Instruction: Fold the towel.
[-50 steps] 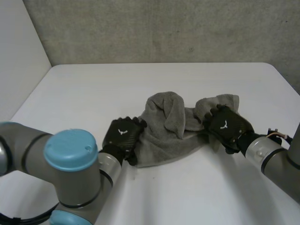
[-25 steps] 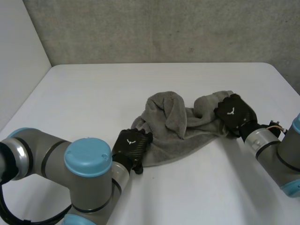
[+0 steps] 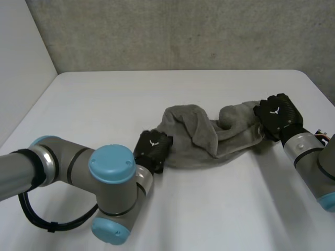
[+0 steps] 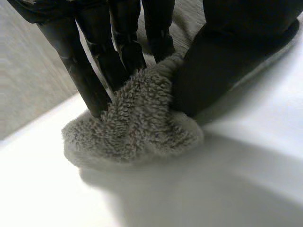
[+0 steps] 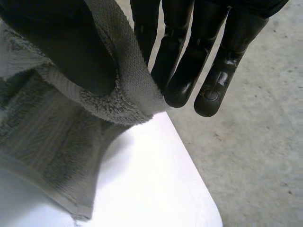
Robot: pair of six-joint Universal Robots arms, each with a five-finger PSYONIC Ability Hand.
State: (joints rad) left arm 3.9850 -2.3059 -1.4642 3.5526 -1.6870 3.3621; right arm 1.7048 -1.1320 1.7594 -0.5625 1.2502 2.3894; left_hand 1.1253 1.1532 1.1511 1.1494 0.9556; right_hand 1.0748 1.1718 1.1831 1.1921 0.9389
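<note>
Joints of the left arm (image 3: 112, 172) sit nearest in the head view, and just beyond them the left hand (image 3: 152, 148) is clamped on the near end of the grey towel (image 3: 209, 137). Its wrist view shows the fingers (image 4: 97, 75) and thumb (image 4: 222, 61) pinching a thick wad of terry between them, with the wad's tip resting on the white counter (image 3: 157, 94). From that grip the towel runs as a rumpled rope across the counter, its long axis slanting away and towards the robot's right, with one loose hump close to the left hand and a second bunch near the far end. That far end is held by the right hand (image 3: 277, 112), which is further from the camera. In its own wrist view a hemmed edge is trapped between its thumb and straight fingers, and the cloth below hangs down to the counter. So each hand has one end and the slack lies between them, slightly nearer the left hand. The folding proper looks not yet begun: the cloth is neither flat nor squared. The coming move probably depends on drawing the two ends apart along that slanted axis to take out the humps. Behind the towel lie bare counter and a grey wall (image 3: 183, 31).
</note>
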